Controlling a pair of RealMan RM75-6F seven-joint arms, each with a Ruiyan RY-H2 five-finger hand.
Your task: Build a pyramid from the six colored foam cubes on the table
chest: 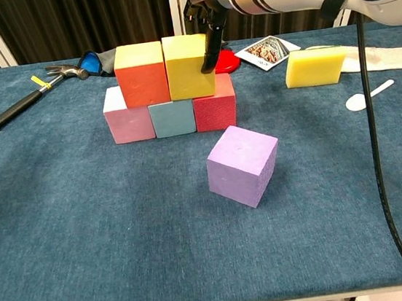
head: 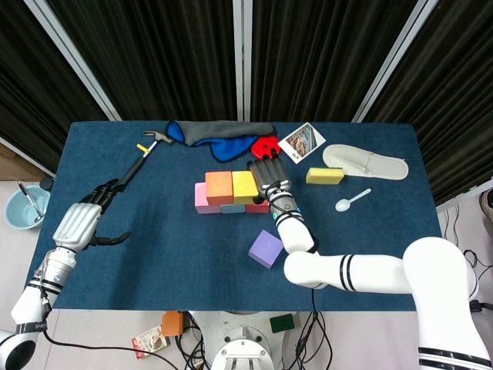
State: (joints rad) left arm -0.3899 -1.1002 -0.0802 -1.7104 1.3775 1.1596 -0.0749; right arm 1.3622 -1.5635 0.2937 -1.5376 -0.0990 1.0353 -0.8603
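Two hands show in the head view. The right hand (head: 271,179), at the frame's centre, stretches from a white forearm that runs in from the lower right; its dark fingers (chest: 211,43) lie straight and together, pressed flat to the right face of the yellow foam cube (chest: 188,65), not wrapped around it. That cube sits on the upper tier beside the orange foam cube (chest: 141,73), the two touching. Beneath them stand the pink foam cube (chest: 127,115), the teal foam cube (chest: 173,118) and the red foam cube (chest: 215,104) in a touching row. The purple foam cube (chest: 242,164) lies apart, lower centre in the chest view, turned askew on the blue cloth-covered table (chest: 86,231). The left hand (head: 81,220), at the left edge, hangs low over the table with fingers nearly straight and together, the thumb spread wide, holding nothing, just short of the black handle of the hammer (head: 139,163).
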